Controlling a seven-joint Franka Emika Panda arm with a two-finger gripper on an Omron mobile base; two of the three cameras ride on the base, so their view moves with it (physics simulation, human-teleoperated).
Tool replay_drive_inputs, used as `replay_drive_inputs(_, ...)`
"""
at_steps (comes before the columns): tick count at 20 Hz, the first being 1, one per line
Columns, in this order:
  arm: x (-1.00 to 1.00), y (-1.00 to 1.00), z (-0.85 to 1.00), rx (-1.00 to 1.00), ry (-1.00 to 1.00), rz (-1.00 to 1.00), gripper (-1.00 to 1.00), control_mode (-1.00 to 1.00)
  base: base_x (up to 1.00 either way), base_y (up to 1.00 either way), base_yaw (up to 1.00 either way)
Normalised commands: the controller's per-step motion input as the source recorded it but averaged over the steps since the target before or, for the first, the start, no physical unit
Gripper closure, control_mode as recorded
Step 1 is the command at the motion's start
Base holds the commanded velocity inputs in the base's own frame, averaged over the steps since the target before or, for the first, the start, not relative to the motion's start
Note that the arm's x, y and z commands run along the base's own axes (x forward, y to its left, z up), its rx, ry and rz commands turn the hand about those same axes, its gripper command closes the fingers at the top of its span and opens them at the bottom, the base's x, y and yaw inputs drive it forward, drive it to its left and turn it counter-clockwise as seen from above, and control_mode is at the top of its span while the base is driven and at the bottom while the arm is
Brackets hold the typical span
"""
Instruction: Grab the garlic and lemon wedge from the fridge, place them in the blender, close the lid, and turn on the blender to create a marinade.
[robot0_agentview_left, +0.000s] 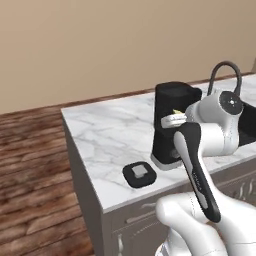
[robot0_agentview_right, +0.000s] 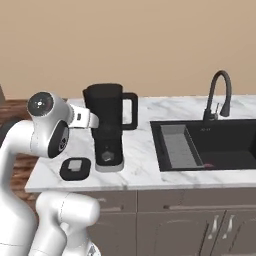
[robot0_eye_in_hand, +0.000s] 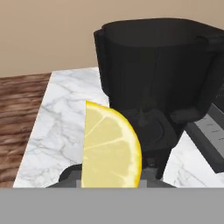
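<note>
Gripping the lemon wedge (robot0_eye_in_hand: 111, 148) at the bottom centre of the hand view, the gripper (robot0_eye_in_hand: 111, 177) has its jaws partly closed on the yellow slice. Just behind it the blender (robot0_eye_in_hand: 159, 83), open-topped, fills the upper right. No writing is readable anywhere. In the left base view the lid (robot0_agentview_left: 140, 174) lies on the marble counter (robot0_agentview_left: 105, 135), lower centre, beside the blender's base.

The blender (robot0_agentview_right: 107, 125) is black all over, with a light grey rim at its base. Beside the blender, the lid (robot0_agentview_left: 139, 174) is black with a pale grey square centre. The lemon wedge (robot0_eye_in_hand: 110, 146) is bright yellow with paler flesh lines. The countertop (robot0_agentview_left: 107, 132) under the blender is white marble with grey veins.
</note>
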Motion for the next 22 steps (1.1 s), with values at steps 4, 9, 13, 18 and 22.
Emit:
replay_drive_inputs(4,0.00,0.00,0.00,0.00,0.00,0.00,1.00,1.00,0.05,-0.11,0.27)
replay_drive_inputs(9,0.00,0.00,0.00,0.00,0.00,0.00,1.00,1.00,0.03,-0.10,0.15)
replay_drive_inputs(13,0.00,0.00,0.00,0.00,0.00,0.00,1.00,1.00,0.00,-0.18,0.00)
replay_drive_inputs(18,0.00,-0.04,0.00,0.00,-0.02,0.00,1.00,-1.00,0.00,0.00,0.00)
replay_drive_inputs(22,0.00,0.00,0.00,0.00,-0.02,-0.01,1.00,-1.00,0.00,0.00,0.00)
